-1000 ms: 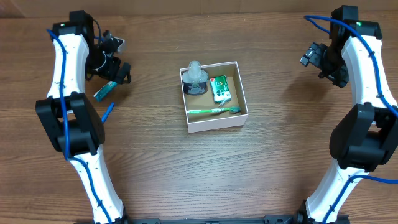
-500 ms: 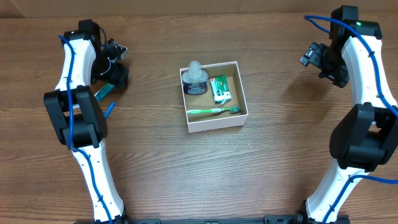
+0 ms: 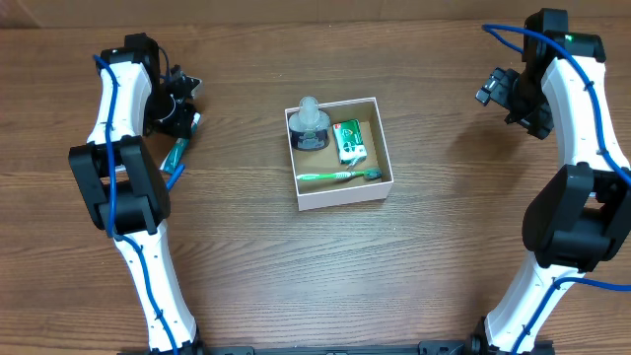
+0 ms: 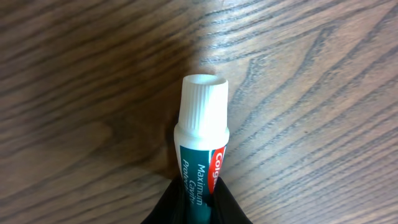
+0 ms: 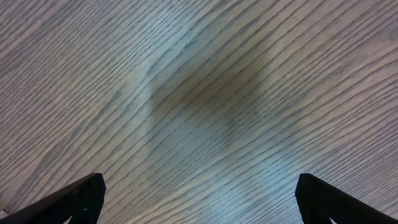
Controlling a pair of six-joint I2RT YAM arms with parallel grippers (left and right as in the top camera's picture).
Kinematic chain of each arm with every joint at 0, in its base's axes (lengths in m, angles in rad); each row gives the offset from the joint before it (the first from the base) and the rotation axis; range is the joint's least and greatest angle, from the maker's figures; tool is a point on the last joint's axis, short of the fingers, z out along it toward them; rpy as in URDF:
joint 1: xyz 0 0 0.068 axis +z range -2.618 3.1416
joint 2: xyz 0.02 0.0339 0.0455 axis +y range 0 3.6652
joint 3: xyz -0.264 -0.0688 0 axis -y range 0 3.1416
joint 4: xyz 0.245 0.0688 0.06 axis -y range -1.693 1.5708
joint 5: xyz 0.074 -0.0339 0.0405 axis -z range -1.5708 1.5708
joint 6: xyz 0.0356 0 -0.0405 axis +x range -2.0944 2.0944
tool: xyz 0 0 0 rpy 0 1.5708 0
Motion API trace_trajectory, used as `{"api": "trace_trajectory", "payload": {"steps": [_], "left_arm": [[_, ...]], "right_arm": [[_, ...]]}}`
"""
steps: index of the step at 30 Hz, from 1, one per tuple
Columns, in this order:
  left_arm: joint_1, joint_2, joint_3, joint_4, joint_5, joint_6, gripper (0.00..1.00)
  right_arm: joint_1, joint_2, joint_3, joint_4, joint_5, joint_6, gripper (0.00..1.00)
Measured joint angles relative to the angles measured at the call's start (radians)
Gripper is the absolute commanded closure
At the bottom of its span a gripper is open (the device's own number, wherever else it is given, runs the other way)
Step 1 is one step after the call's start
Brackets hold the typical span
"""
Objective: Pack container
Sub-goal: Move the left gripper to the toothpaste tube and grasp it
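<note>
- The box (image 3: pixel 342 193) lies between the arms, holding a bottle (image 3: pixel 310 123), a green packet (image 3: pixel 348 141) and a toothbrush (image 3: pixel 340 176).
- Well left of it, the left gripper (image 3: pixel 181 130) clamps a tube (image 4: pixel 200 140).
- Well right of it, the right gripper (image 3: pixel 496 89) has its jaws spread wide.

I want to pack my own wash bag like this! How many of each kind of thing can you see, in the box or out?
Toothbrush: 1
Green packet: 1
Bottle with clear cap: 1
Toothpaste tube: 1
Thin blue stick, too small to name: 1
Total: 5
</note>
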Motion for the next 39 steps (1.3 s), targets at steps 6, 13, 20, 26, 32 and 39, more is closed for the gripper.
{"api": "trace_trajectory", "payload": {"steps": [6,13,20,26,32,39], "left_arm": [[-0.048,0.028,0.293,-0.228,0.018,-0.012,0.82],[-0.269,-0.022,0.872,-0.439,-0.006,-0.038,0.85],[-0.633,-0.161,0.877,-0.424,-0.253,-0.039,0.69],[-0.472,-0.187,0.816,-0.296,-0.301,-0.114,0.55],[-0.281,-0.105,0.454,-0.077,-0.18,-0.131,0.54],[-0.27,0.151,0.348,-0.021,-0.091,-0.163,0.55]], "right_arm": [[0.0,0.0,0.0,0.001,0.0,0.0,0.0],[0.0,0.0,0.0,0.0,0.0,0.0,0.0],[0.0,0.0,0.0,0.0,0.0,0.0,0.0],[0.0,0.0,0.0,0.0,0.0,0.0,0.0],[0.0,0.0,0.0,0.0,0.0,0.0,0.0],[0.0,0.0,0.0,0.0,0.0,-0.001,0.0]]}}
